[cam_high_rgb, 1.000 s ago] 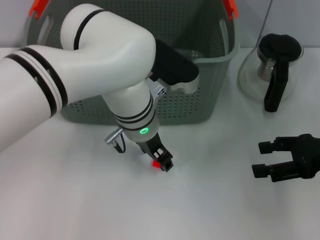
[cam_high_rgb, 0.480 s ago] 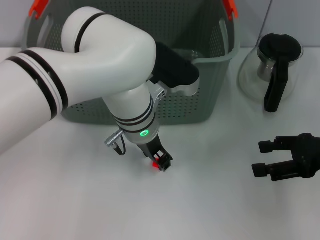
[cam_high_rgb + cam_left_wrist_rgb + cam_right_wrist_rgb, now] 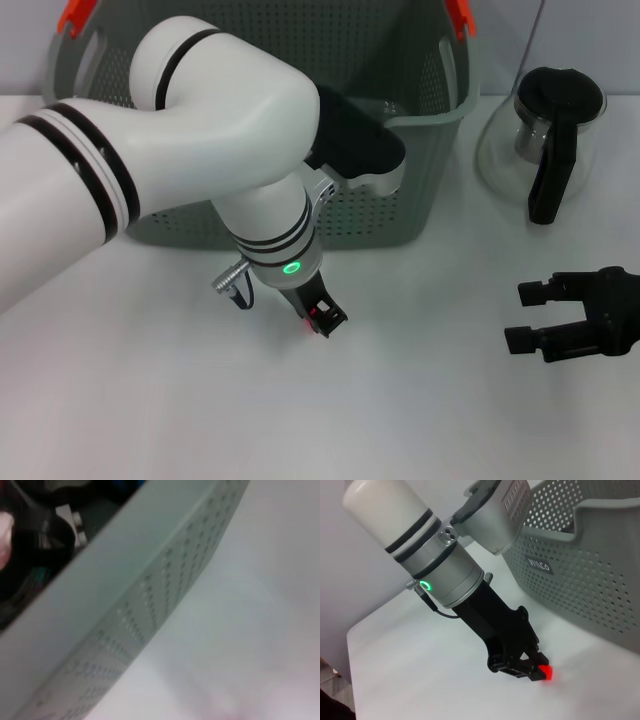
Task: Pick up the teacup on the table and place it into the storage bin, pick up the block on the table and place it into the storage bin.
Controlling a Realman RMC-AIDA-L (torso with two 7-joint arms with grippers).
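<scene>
1. Down at the surface (image 3: 420,420), just in front of the bin: left gripper (image 3: 326,322) with fingers closed around the small red block (image 3: 545,672).
2. Off to the right, well apart: right gripper (image 3: 535,318) idle, fingers spread, holding nothing.
3. Beyond the block, straight behind the left arm: bin (image 3: 420,200); judged next move up and back over its near wall.
4. No teacup in sight.

Most of the red block (image 3: 312,322) hidden by the left gripper (image 3: 322,322). Far side of the basket (image 3: 420,190) cut off at the picture's top, and its inside covered by the big white arm (image 3: 200,150). Left wrist picture blurry all over.
</scene>
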